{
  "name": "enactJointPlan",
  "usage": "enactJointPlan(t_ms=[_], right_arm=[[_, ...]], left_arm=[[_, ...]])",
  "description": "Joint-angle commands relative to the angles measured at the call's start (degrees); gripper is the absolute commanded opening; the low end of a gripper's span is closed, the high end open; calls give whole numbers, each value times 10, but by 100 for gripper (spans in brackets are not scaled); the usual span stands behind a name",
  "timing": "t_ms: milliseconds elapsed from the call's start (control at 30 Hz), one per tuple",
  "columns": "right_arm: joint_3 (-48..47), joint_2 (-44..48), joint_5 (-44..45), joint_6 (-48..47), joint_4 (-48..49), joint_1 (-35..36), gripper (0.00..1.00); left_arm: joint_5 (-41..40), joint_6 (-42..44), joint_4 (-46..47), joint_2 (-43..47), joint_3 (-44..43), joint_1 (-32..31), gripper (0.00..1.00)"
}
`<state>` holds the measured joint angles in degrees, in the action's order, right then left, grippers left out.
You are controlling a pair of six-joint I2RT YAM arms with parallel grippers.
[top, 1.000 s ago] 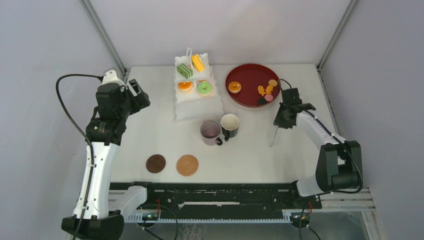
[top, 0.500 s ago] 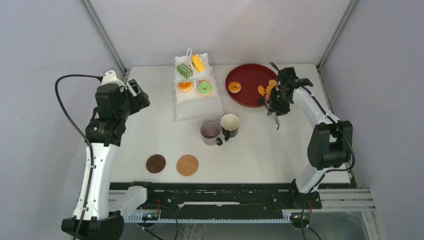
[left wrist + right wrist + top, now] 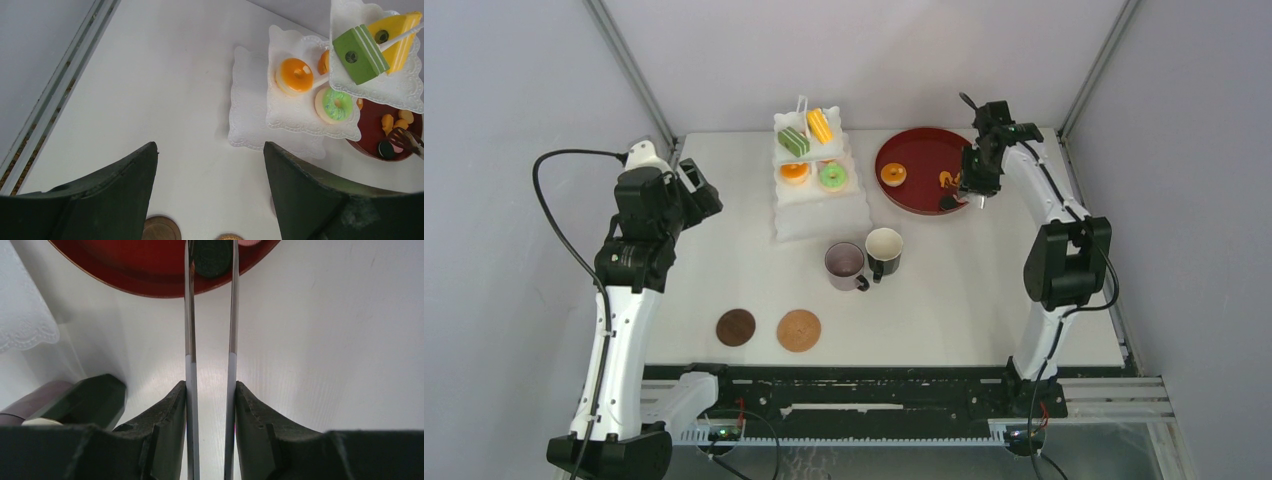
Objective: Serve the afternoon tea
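Your right gripper [image 3: 210,390] is pinching the tongs [image 3: 189,315]; their tips are getting cut off around a dark pastry [image 3: 212,257], blades pointing lengthwise at the red tray [image 3: 125,270].

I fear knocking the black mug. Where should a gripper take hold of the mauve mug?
Probably the left rim of the mauve mug, from above: it stands upright and open, the black mug crowds its right side, and its handle points to the near edge.
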<state>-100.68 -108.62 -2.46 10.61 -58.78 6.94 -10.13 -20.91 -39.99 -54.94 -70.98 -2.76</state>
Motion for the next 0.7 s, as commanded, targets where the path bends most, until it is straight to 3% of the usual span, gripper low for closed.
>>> enactJointPlan(t_ms=[0, 667], right_arm=[[-53, -17, 17, -15, -1, 8, 44], [-116, -86, 28, -34, 17, 22, 45]], left_arm=[[-8, 7, 17, 7, 1, -1, 82], [-18, 9, 16, 1, -2, -1, 82]])
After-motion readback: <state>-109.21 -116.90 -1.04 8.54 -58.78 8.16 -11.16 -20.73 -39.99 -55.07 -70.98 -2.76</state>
